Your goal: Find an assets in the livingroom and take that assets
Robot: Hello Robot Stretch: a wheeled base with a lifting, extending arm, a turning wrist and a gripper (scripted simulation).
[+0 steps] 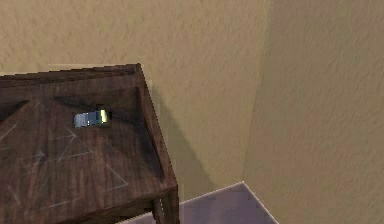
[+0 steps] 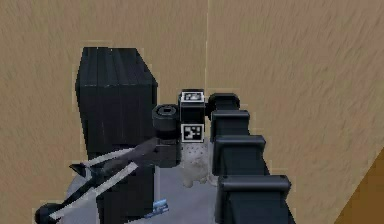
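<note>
In the forward view, a dark wooden counter (image 1: 60, 170) fills the left. A small grey object (image 1: 92, 118) lies on its top, toward the far right corner. Tan walls (image 1: 300, 90) meet to the right. In the arm side view, a tall black box (image 2: 115, 100) stands at left with the tool (image 2: 75, 188) stretched across its lower front. I cannot tell whether the tool holds anything. The dark arm (image 2: 245, 165) rises at right.
</note>
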